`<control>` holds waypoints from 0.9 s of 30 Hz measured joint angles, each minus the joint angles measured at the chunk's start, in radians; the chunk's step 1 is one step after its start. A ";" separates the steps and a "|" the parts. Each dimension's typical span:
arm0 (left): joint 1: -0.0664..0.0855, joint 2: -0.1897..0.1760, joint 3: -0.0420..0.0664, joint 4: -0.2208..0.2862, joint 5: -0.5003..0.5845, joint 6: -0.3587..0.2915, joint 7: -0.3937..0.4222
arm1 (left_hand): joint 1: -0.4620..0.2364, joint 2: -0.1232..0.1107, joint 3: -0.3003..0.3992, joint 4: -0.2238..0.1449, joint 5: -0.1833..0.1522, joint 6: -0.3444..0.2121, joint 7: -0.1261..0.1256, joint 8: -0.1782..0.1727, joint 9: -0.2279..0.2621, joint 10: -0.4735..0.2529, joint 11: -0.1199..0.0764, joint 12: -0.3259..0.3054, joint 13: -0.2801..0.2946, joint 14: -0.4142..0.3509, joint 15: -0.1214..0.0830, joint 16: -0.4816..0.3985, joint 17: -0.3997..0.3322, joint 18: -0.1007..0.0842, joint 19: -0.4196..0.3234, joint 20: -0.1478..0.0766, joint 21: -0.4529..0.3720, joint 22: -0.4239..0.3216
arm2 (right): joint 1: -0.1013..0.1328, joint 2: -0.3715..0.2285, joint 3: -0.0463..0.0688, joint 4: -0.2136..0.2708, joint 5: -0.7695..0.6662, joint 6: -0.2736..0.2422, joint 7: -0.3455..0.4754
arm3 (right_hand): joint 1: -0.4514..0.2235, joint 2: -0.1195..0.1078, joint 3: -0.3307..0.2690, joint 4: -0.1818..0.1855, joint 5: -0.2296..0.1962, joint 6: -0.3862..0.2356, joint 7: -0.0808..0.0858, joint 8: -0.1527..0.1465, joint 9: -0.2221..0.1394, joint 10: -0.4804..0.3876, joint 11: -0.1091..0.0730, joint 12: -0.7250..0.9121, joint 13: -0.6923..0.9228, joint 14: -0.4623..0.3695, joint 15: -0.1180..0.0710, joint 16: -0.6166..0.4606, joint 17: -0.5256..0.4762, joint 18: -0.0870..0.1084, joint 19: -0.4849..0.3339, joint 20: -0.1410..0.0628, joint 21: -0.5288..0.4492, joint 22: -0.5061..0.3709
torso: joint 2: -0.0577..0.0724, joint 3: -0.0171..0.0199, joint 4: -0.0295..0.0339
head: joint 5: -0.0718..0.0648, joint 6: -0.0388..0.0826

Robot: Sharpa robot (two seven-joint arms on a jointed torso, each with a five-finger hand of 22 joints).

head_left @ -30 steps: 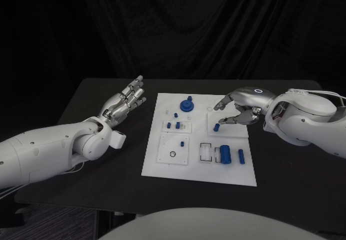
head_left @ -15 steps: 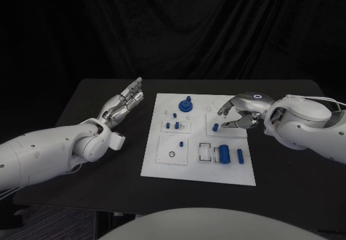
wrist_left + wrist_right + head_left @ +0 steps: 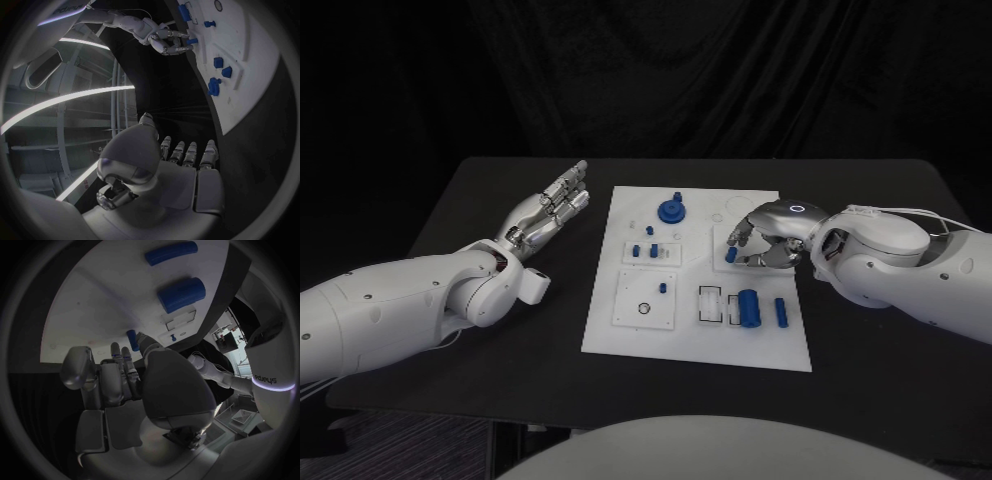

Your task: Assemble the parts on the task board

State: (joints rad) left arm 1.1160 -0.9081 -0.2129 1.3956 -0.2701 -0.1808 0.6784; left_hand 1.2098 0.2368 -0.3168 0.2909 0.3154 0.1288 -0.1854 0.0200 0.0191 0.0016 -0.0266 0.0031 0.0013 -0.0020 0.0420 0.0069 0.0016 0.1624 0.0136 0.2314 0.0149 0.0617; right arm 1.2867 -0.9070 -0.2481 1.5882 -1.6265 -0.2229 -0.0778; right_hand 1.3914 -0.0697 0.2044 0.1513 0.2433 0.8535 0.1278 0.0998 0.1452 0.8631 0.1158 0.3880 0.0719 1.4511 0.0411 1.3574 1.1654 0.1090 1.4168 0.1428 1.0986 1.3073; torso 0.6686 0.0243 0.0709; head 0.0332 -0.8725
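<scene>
White against the black tabletop (image 3: 877, 340), the task board (image 3: 687, 328) lies between our two arms. Our right hand (image 3: 764, 244) hangs over the board's right side with fingers (image 3: 129, 371) curled down around a small upright blue peg (image 3: 731, 256); we cannot tell whether they actually grip it. Nearer us lie a thick blue cylinder (image 3: 750, 306) and a slimmer blue pin (image 3: 780, 311), side by side. Our left hand (image 3: 548, 210) hovers left of the board, fingers straight and released, holding nothing.

Black table (image 3: 877, 340), white task board (image 3: 625, 335) lying flat at its middle
</scene>
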 measured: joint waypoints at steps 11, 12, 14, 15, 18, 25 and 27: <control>-0.004 -0.002 0.000 -0.002 -0.006 0.009 0.000 | 0.022 0.014 0.000 0.000 0.024 -0.004 0.022 0.000 0.000 0.000 0.032 0.000 0.000 0.003 0.030 0.000 -0.001 0.000 0.001 0.001 0.000 -0.002 | -0.018 0.033 0.000 -0.031 -0.002 0.000 0.013 | 0.021 0.000 0.046 -0.028 0.047 0.036 0.000 0.011 0.012 0.057 -0.008 -0.011 0.000 0.004 -0.010 -0.002 0.000 0.000 0.000 -0.007 0.008 0.000 | 0.001 0.0008 0.0019 | 0.000 0.000; -0.004 -0.002 0.000 -0.002 -0.006 0.011 0.000 | 0.022 0.014 0.003 0.003 0.024 -0.005 0.023 0.000 0.000 0.000 0.032 0.000 0.000 0.003 0.030 0.000 -0.001 0.000 0.001 0.001 0.000 -0.002 | -0.018 0.035 0.000 -0.032 -0.002 0.000 0.014 | 0.021 0.000 0.052 -0.029 0.050 0.040 0.001 0.011 0.014 0.064 -0.009 -0.011 0.000 0.004 -0.010 -0.002 0.001 0.000 0.002 -0.009 0.011 0.000 | 0.000 0.0008 0.0019 | -0.001 0.000; -0.005 -0.002 0.000 -0.003 -0.007 0.015 0.000 | 0.022 0.014 0.006 0.000 0.028 -0.002 0.027 0.000 0.000 0.003 0.036 0.000 0.000 0.003 0.030 0.000 -0.001 0.000 0.001 0.001 0.000 -0.002 | -0.018 0.038 0.000 -0.034 -0.003 0.000 0.017 | 0.025 -0.004 0.065 -0.033 0.051 0.043 0.004 0.011 0.016 0.078 -0.013 -0.016 0.001 0.008 -0.014 -0.002 0.009 -0.003 0.006 -0.013 0.021 0.000 | 0.000 0.0007 0.0019 | -0.003 0.000; -0.005 -0.002 0.000 -0.003 -0.007 0.017 0.000 | 0.025 0.017 0.006 0.000 0.032 -0.002 0.027 0.000 0.000 0.003 0.037 0.000 0.000 0.000 0.032 0.000 -0.001 0.000 0.001 0.001 0.000 -0.002 | -0.018 0.039 0.000 -0.035 -0.003 0.000 0.018 | 0.025 -0.004 0.066 -0.033 0.051 0.043 0.004 0.011 0.016 0.080 -0.013 -0.016 0.001 0.010 -0.015 -0.002 0.011 -0.016 0.006 -0.013 0.021 0.000 | 0.000 0.0007 0.0018 | -0.004 0.000; -0.006 -0.002 0.000 -0.004 -0.007 0.024 0.000 | 0.031 0.013 0.006 0.000 0.036 0.002 0.037 0.000 0.000 0.004 0.047 0.000 0.001 0.004 0.039 0.000 -0.001 0.000 0.001 0.001 0.000 -0.002 | -0.018 0.043 0.000 -0.037 -0.003 0.000 0.021 | 0.025 -0.004 0.075 -0.036 0.051 0.043 0.004 0.011 0.017 0.083 -0.017 -0.016 0.001 0.010 -0.015 0.005 0.018 -0.016 0.009 -0.016 0.027 0.000 | 0.000 0.0007 0.0013 | -0.006 0.000; -0.007 -0.001 0.000 -0.006 -0.008 0.036 0.000 | 0.036 0.018 0.011 0.000 0.045 0.009 0.045 0.000 0.001 0.005 0.055 0.000 0.001 0.004 0.039 0.000 -0.001 0.000 0.001 0.001 0.000 -0.003 | -0.019 0.054 0.000 -0.041 -0.004 0.000 0.029 | 0.036 -0.005 0.105 -0.047 0.051 0.066 0.009 0.022 0.028 0.120 -0.027 -0.021 0.003 0.013 -0.026 0.005 0.019 -0.016 0.009 -0.023 0.028 0.000 | 0.001 0.0008 0.0007 | -0.005 0.000; -0.007 -0.001 0.000 -0.006 -0.008 0.039 0.000 | 0.045 0.018 0.011 0.000 0.050 0.013 0.049 0.000 0.001 0.008 0.058 0.000 0.001 0.002 0.041 0.000 -0.001 0.000 0.001 0.001 0.000 -0.003 | -0.019 0.055 0.001 -0.042 -0.004 -0.002 0.031 | 0.043 0.001 0.122 -0.055 0.050 0.091 0.010 0.035 0.036 0.140 -0.029 -0.023 0.005 0.017 -0.030 0.005 0.022 -0.016 0.013 -0.027 0.036 0.000 | 0.001 0.0008 0.0013 | -0.005 0.000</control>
State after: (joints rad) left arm 1.1087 -0.9087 -0.2129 1.3896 -0.2782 -0.1422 0.6784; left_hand 1.2544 0.2550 -0.3054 0.2911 0.3652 0.1418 -0.1367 0.0201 0.0199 0.0096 0.0313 0.0031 0.0020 -0.0005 0.0832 0.0069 0.0011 0.1624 0.0150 0.2328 0.0149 0.0590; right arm 1.2678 -0.8517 -0.2476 1.5466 -1.6303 -0.2247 -0.0470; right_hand 1.4346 -0.0684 0.3262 0.0960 0.2938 0.9441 0.1378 0.1350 0.1813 1.0035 0.0867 0.3649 0.0770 1.4678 0.0115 1.3627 1.1870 0.0933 1.4296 0.1160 1.1345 1.3073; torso 0.6698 0.0250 0.0723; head 0.0280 -0.8725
